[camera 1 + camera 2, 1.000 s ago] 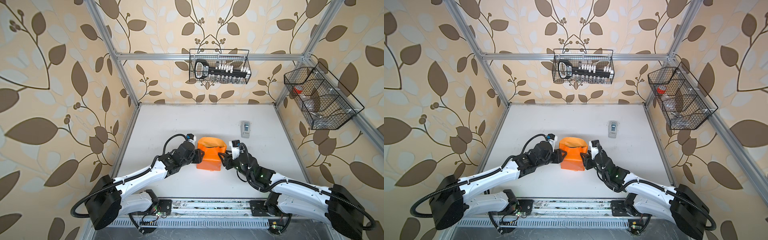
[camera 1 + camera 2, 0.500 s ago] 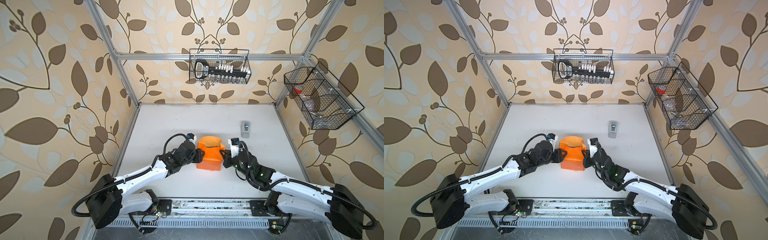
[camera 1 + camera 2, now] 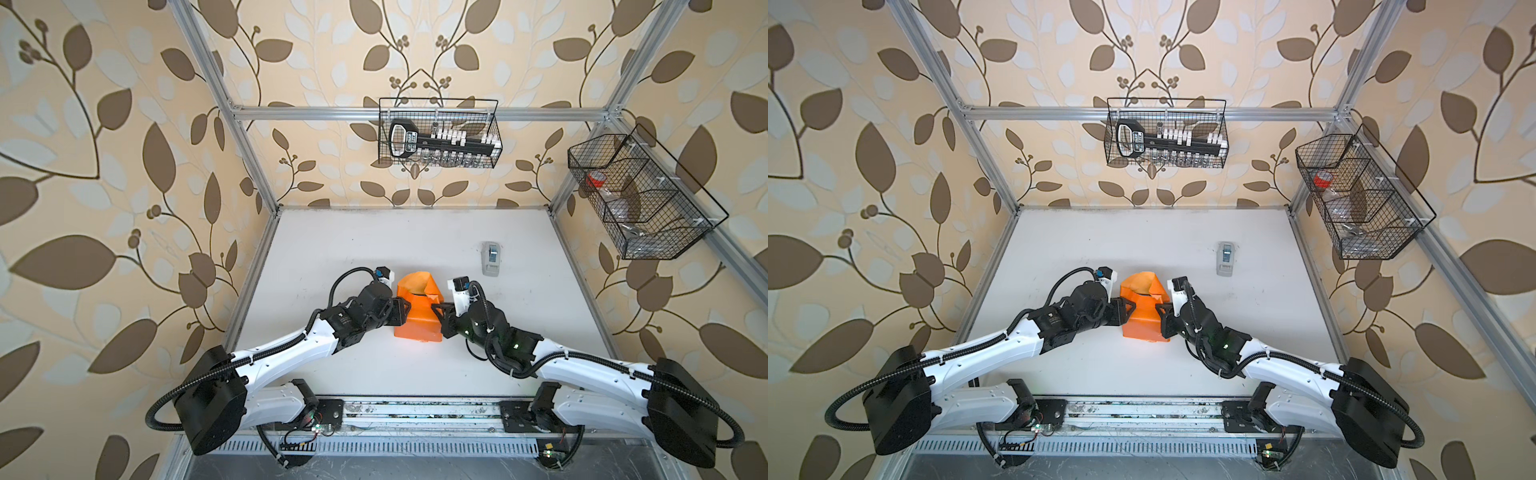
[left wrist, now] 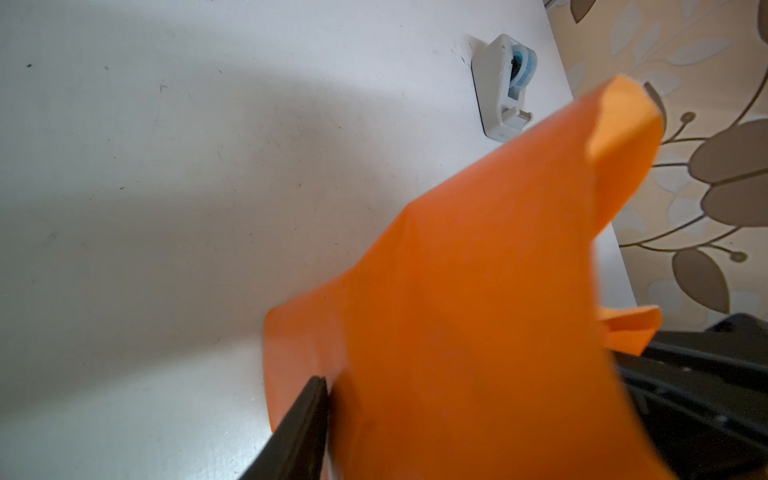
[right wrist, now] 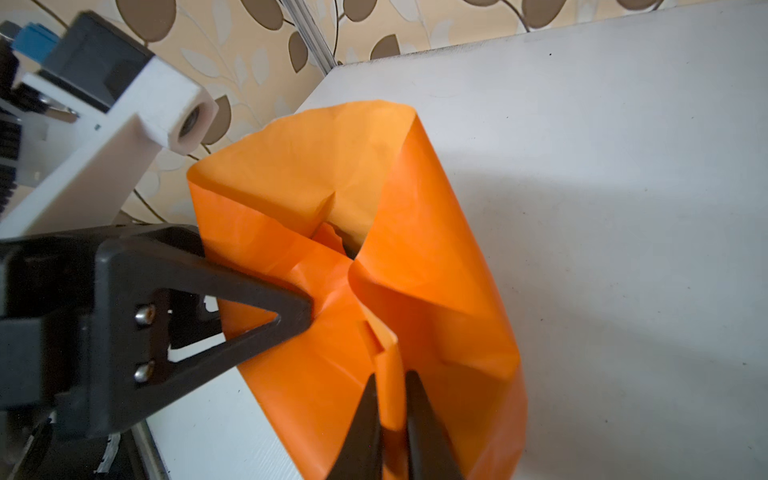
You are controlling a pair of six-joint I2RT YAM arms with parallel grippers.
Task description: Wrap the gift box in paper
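Only the right wrist view shows the right gripper (image 5: 390, 376) pinching orange paper (image 5: 436, 270); left gripper (image 3: 402, 311) jaws: cannot tell.

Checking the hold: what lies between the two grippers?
The folded paper, in both top views: the left gripper touches one side, the right gripper pinches a flap on the other, as the right wrist view shows.

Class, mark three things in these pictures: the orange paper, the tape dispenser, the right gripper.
paper (image 3: 417, 323): a top view, near face
tape dispenser (image 3: 491, 259): a top view, its body
right gripper (image 5: 391, 376): right wrist view, between fingertips
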